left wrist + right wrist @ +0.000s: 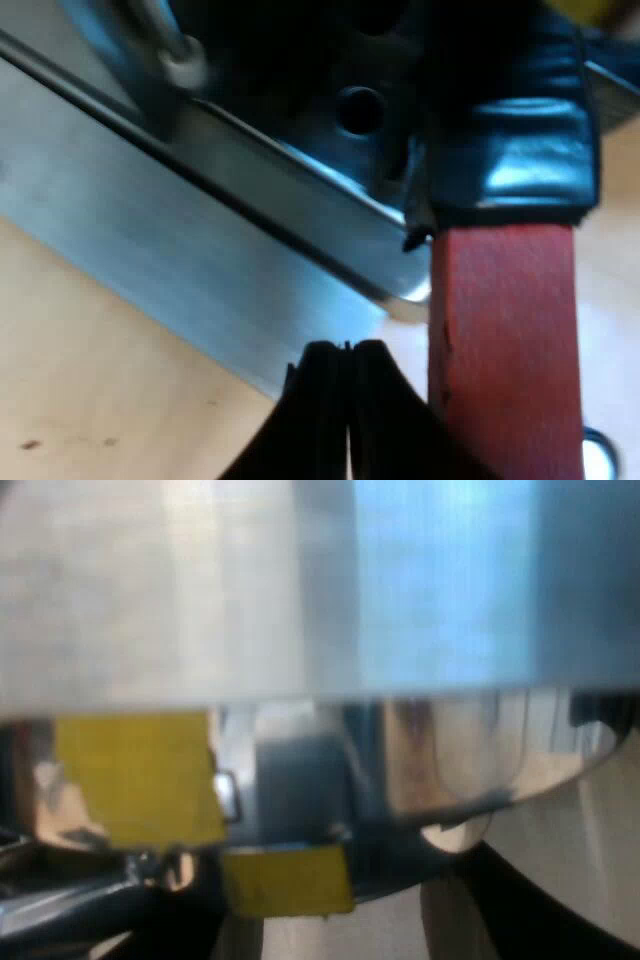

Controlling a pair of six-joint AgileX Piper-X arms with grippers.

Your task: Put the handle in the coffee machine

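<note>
1. The holder's glossy dark handle (520, 150) ends in a flat, matte red end (505, 340) with squared edges. The handle stands close before the espresso machine (150, 220), and its dark part reaches toward the machine's shadowed underside. The holder's metal cup is hidden, so I cannot tell whether it is locked in or what it holds.
2. My left gripper (347, 400) has its two black fingers pressed together with nothing between them. They are just beside the red end and not around it.
3. In the left wrist view the machine shows a long band of brushed silver metal with a straight edge. Beyond it is a darker panel with a small round hole (358, 108).
4. A pale wooden table (80, 400) with a few dark specks lies below the metal band.
5. The right wrist view looks closely at a broad brushed-metal wall (300, 580). Beneath it are curved, mirror-bright chrome (470, 770) and two flat yellow patches (135, 775).
</note>
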